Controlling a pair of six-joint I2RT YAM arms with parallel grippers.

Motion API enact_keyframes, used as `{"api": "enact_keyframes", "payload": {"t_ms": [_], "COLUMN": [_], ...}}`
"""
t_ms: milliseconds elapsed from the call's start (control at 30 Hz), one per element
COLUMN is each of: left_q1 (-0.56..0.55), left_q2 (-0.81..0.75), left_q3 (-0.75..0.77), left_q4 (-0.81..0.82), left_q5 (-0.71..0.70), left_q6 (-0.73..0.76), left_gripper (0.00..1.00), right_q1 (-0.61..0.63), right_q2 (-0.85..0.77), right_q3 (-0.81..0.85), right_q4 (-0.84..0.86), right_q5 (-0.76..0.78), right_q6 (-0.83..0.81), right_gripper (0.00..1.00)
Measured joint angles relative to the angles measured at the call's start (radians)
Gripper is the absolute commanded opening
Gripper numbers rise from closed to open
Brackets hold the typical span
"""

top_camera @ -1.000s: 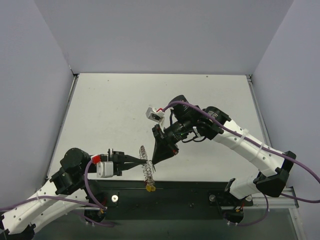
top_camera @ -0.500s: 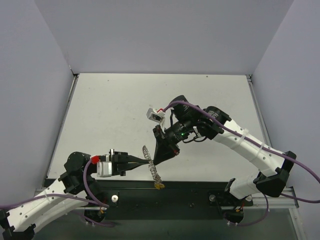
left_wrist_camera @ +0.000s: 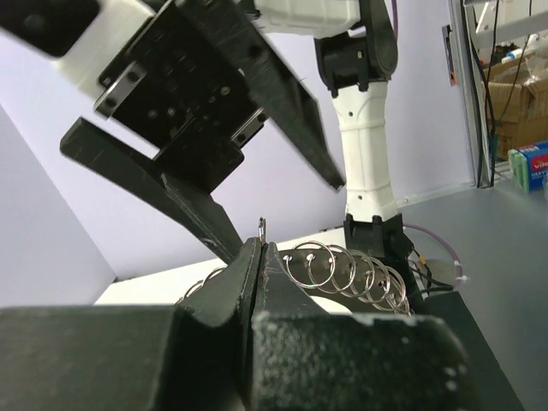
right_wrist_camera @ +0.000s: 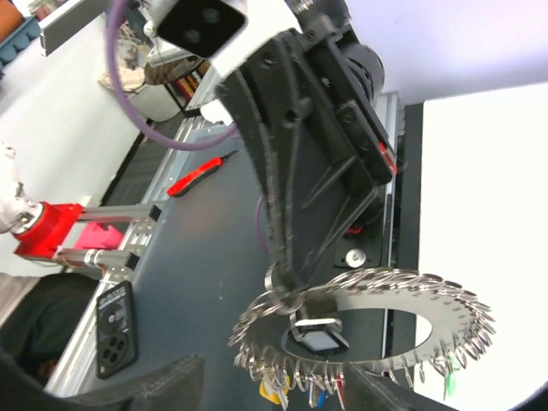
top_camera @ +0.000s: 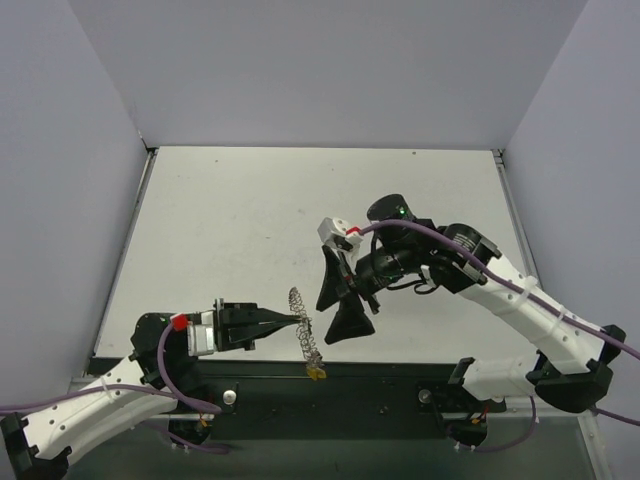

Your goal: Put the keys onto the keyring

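White tabletop (top_camera: 220, 230), lilac walls (top_camera: 320, 70) on three sides; left jaws clamp keyring (top_camera: 305, 338) by near edge, right jaws wide.

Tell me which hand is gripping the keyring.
The left hand, shut on the keyring at its coil; the right hand stands open beside it, gripping nothing.

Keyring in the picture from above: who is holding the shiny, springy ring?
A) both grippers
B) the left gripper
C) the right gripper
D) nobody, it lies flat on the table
B: the left gripper is pinched shut on the keyring, while the right gripper stands open beside the ring and grips nothing.
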Motion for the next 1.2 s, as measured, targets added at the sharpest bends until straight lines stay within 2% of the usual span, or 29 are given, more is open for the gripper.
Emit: {"api": "enact_keyframes", "payload": {"t_ms": [133, 233, 333, 367, 467, 733, 800, 1200], "left_q1": [0.000, 0.000, 0.000, 0.000, 0.000, 0.000, 0.000, 0.000], "left_q2": [0.000, 0.011, 0.038, 0.047, 0.085, 0.171, 0.175, 0.151], "left_q3": [-0.028, -0.045, -0.049, -0.049, -0.050, -0.050, -0.050, -0.050], "left_q4": [0.065, 0.109, 0.164, 0.181, 0.257, 0.391, 0.396, 0.391], "left_q5": [-0.018, -0.027, -0.035, -0.036, -0.042, -0.052, -0.055, -0.066], "left_q6": [-0.023, -0.044, -0.067, -0.074, -0.101, -0.151, -0.153, -0.143], "left_gripper": [0.00, 0.00, 0.00, 0.00, 0.00, 0.00, 0.00, 0.00], "right_q1": [0.000, 0.000, 0.000, 0.000, 0.000, 0.003, 0.009, 0.033], "right_q2": [-0.079, -0.139, -0.201, -0.216, -0.257, -0.249, -0.242, -0.217], "right_q3": [-0.013, -0.035, -0.084, -0.102, -0.159, -0.230, -0.237, -0.237], "right_q4": [0.016, 0.059, 0.143, 0.174, 0.268, 0.470, 0.507, 0.551], "right_q5": [0.030, 0.076, 0.144, 0.163, 0.221, 0.272, 0.270, 0.238], "right_q6": [-0.032, -0.036, -0.015, -0.008, 0.027, 0.122, 0.142, 0.177], "right_gripper": [0.71, 0.67, 0.59, 0.53, 0.47, 0.42, 0.36, 0.34]}}
